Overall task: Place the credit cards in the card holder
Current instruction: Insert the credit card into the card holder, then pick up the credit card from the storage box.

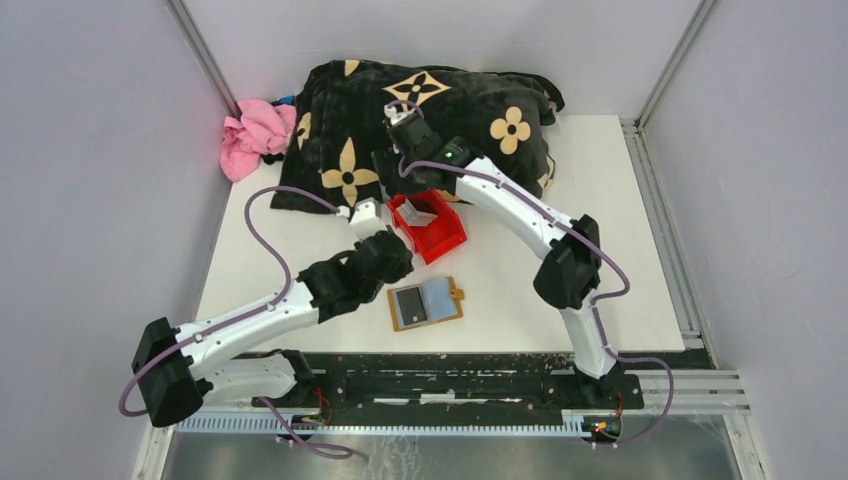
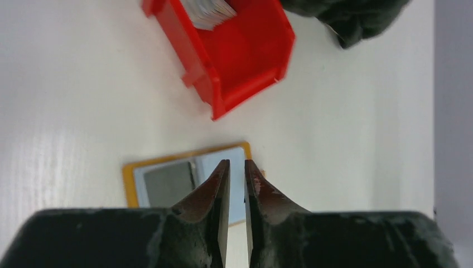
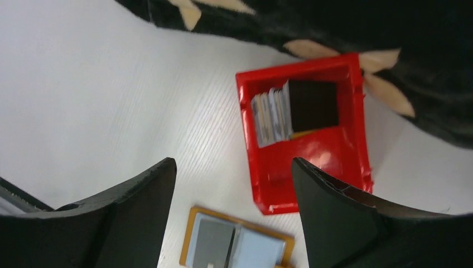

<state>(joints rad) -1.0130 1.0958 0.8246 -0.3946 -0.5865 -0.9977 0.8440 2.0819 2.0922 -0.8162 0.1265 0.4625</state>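
At the lower middle of the left wrist view, left gripper (image 2: 236, 170): fingers were seen parted by a narrow slit, with nothing gripped between them. It was poised above the card holder and apart from it.
Card holder (image 1: 425, 303): was found laid open and flat on the white table (image 1: 640, 200), below the middle of the top view. A grey card (image 1: 410, 305) was seen lodged in its left pocket. The right pocket was pale and apparently unfilled.
Red bin (image 1: 428, 228): was set just above the holder, at the edge of the black flowered blanket (image 1: 430, 110).
Credit cards (image 3: 270, 117): a stack was seen stood on edge in the upper part of the bin, with a dark square thing (image 3: 312, 105) against it. None was held by either arm.
Right gripper (image 3: 234, 167): jaws were spread wide and empty, held above the bin and clear of it.
Step in hand: judged to be the fetching of another card from the bin, one card being counted as placed.
Next move: a descent of the right gripper into the bin would be called for. The jaws would need to be narrowed so that one thin card is pinched by its edge without the stack being dragged along. The holder would have to be held flat, perhaps pinned by the left gripper.
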